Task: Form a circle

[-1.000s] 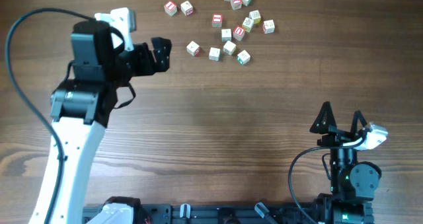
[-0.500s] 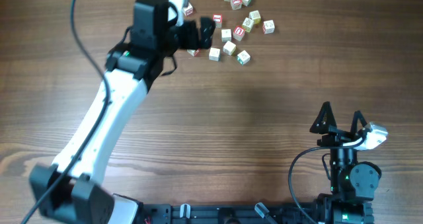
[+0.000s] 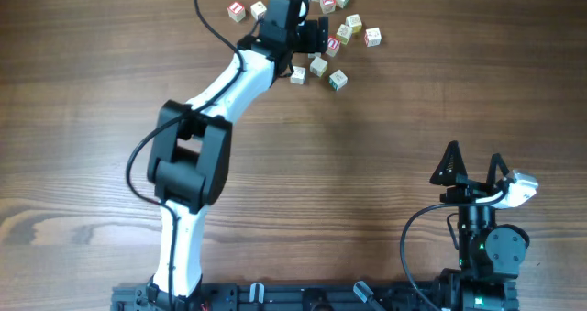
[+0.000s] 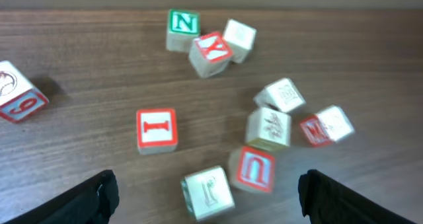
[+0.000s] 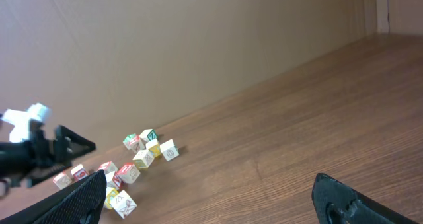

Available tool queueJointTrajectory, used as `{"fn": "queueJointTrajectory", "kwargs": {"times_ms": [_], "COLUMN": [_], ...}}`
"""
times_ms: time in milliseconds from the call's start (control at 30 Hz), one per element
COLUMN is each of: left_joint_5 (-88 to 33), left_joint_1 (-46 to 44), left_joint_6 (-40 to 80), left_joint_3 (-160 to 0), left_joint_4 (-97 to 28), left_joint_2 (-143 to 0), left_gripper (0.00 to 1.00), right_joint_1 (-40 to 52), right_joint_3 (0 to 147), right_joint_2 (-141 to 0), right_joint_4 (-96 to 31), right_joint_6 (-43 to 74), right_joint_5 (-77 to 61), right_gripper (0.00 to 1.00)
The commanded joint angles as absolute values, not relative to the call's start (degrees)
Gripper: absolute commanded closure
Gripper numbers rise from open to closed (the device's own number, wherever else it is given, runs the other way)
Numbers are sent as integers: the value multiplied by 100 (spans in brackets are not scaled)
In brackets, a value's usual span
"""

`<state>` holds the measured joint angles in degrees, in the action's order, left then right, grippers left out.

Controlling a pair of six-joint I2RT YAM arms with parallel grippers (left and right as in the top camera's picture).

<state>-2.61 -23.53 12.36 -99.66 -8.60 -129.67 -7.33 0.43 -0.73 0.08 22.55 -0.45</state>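
Observation:
No circle shows; small pale wooden letter cubes lie scattered at the table's far side. In the left wrist view a green N cube (image 4: 182,22), a red Y cube (image 4: 211,47) and a plain pale cube (image 4: 239,34) cluster at the top. A red I cube (image 4: 156,129), a red U cube (image 4: 254,168) and a pale P cube (image 4: 208,191) lie nearer. My left gripper (image 3: 313,32) hangs open over these cubes, and the P cube lies on the table below its fingers (image 4: 86,201) untouched. My right gripper (image 3: 473,164) stands open and empty near the front right.
Two cubes (image 3: 237,10) lie apart at the left of the group, and a red 6 cube (image 4: 20,95) shows at the left edge of the left wrist view. More cubes (image 3: 337,79) lie right of my left arm (image 3: 229,86). The right wrist view shows the cubes (image 5: 132,168) far off.
My left arm has swung from the left side across to the far cube group, and its gripper now hangs over the cubes. The right arm has not moved.

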Motion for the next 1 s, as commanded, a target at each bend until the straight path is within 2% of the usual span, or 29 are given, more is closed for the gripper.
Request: {"fn": "queueJointTrajectory", "kwargs": {"times_ms": [0, 300, 500, 633, 700, 800, 967], "left_joint_5": [104, 121, 115, 117, 115, 117, 117], "left_joint_1": [-2314, -2222, -2108, -2097, -2099, -2110, -2110], "left_joint_6": [1221, 1225, 1227, 1225, 1225, 1225, 1225], "left_joint_3": [-10112, -10112, -10132, -10132, -10132, -10132, -10132], "left_joint_4": [-624, 489, 864, 854, 843, 840, 797], "left_joint_2": [-13465, -14066, -14320, -14341, -14341, -14335, -14118], "left_gripper": [10, 11, 21, 22, 29, 47, 59], "right_joint_1": [-753, -753, -753, -753, -753, -753, -753], "right_joint_3": [30, 30, 30, 30, 30, 30, 30], "right_joint_2": [-43, -43, -43, -43, -43, -43, -43], "right_joint_4": [32, 32, 32, 34, 32, 34, 32], "right_joint_6": [2163, 2163, 2165, 2163, 2163, 2165, 2163], "right_joint_5": [-137, -137, -137, -137, -137, -137, -137], "right_gripper": [0, 0, 0, 0, 0, 0, 0]}}
